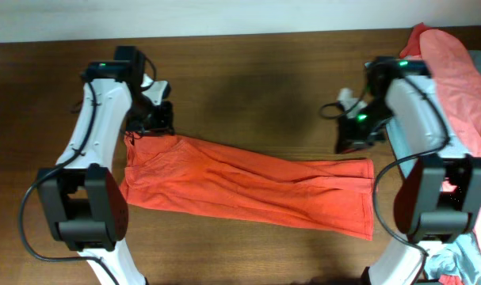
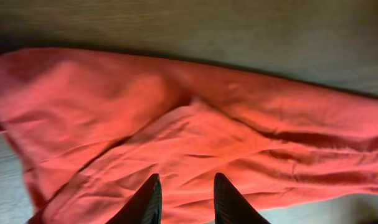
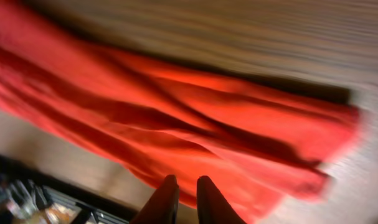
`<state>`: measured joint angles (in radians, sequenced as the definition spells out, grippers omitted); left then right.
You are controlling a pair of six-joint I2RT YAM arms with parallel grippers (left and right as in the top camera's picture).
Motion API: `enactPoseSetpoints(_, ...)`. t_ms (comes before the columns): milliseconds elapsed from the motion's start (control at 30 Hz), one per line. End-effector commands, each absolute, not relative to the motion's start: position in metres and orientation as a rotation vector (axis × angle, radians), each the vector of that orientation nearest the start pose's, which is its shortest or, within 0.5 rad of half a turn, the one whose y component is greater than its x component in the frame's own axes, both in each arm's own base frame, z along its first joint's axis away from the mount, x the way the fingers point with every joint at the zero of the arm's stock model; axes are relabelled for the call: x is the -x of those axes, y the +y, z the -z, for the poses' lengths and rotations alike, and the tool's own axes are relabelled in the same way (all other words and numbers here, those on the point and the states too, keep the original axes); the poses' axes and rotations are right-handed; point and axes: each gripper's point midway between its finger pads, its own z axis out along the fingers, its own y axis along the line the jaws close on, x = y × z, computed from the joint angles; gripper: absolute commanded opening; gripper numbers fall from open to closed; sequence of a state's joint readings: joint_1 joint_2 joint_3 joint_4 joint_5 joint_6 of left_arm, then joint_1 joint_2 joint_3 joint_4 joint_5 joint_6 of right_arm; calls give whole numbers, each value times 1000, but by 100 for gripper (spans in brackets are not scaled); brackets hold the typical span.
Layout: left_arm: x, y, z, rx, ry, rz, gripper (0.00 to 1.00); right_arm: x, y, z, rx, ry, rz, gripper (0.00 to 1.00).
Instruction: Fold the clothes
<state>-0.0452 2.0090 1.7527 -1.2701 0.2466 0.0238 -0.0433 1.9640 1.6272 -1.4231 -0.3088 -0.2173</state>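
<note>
The clothes, an orange-red T-shirt [image 1: 248, 186], lie flat on the table as a long creased strip running from the left down to the right. My left gripper [image 1: 154, 123] hangs over the strip's upper left end. In the left wrist view it [image 2: 185, 177] is open, with only the shirt [image 2: 195, 118] showing below its gap. My right gripper [image 1: 353, 142] is just above the strip's right end. The blurred right wrist view shows it [image 3: 187, 179] open by a narrow gap, empty, over the shirt's [image 3: 195, 118] near edge. No lettering shows.
A paler salmon-pink garment [image 1: 462, 71] is heaped at the back right, beside the right arm. A grey-blue garment [image 1: 462, 265] lies at the front right corner. Bare brown table [image 1: 256, 79] stretches behind the shirt. Dark equipment and cables [image 3: 27, 199] show beyond the table's edge.
</note>
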Motion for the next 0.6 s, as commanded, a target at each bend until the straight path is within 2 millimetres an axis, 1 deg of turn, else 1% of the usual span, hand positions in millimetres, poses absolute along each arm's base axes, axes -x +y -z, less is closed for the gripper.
enactPoseSetpoints(0, -388, -71, -84, -219, 3138, 313, 28, -317, 73, -87, 381, 3233, -592, 17)
enactPoseSetpoints(67, -385, -74, -73, -241, 3164, 289, 28, -310, 88, -71, 407, 3245, -584, 16)
enactPoseSetpoints(167, -384, -76, -58, -247, 3198, 290, 28, -300, 102, -50, 433, 3255, -573, 16)
enactPoseSetpoints(333, -375, -76, -30, -235, 3281, 298, 28, -287, 115, -22, 490, 3250, -563, 17)
enactPoseSetpoints(400, -370, -75, -22, -227, 3310, 299, 28, -280, 116, -14, 500, 3258, -563, 17)
enactPoseSetpoints(467, -362, -74, -16, -224, 3338, 299, 28, -270, 113, -9, 494, 3291, -565, 17)
enactPoseSetpoints(500, -359, -74, -14, -224, 3348, 300, 28, -265, 110, -9, 490, 3313, -554, 16)
enactPoseSetpoints(567, -354, -73, -12, -222, 3365, 299, 28, -257, 100, -9, 475, 3372, -478, 15)
